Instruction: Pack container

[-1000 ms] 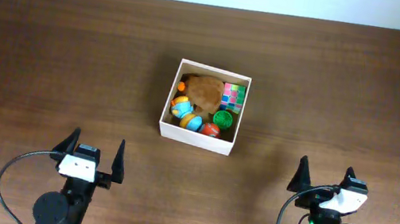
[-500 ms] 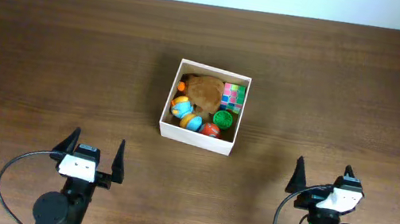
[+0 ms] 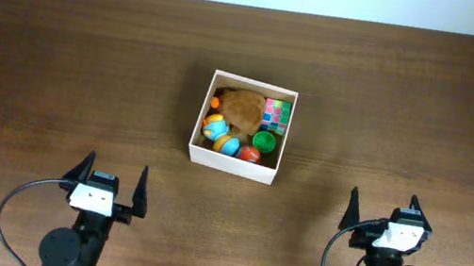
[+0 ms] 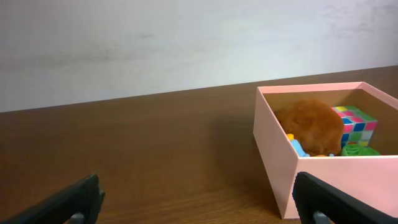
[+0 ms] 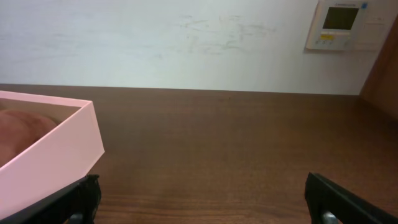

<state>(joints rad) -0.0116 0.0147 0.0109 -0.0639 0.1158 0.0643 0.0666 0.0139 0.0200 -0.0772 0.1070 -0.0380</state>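
The container (image 3: 234, 162) is a square cream-white box at the table's middle. It holds a brown plush (image 3: 242, 107), a colourful cube (image 3: 276, 113), a green round toy (image 3: 264, 141) and orange-blue toys (image 3: 220, 136). It shows at the right in the left wrist view (image 4: 273, 155) and at the left in the right wrist view (image 5: 56, 158). My left gripper (image 3: 111, 178) is open and empty near the front edge, left of the box. My right gripper (image 3: 382, 209) is open and empty at the front right.
A white wall runs behind the table's far edge (image 3: 256, 10). A wall panel (image 5: 340, 23) hangs at the right in the right wrist view. Black cables (image 3: 11, 202) loop beside each arm base.
The right gripper has turned slightly in place. The left arm and the container have not moved.
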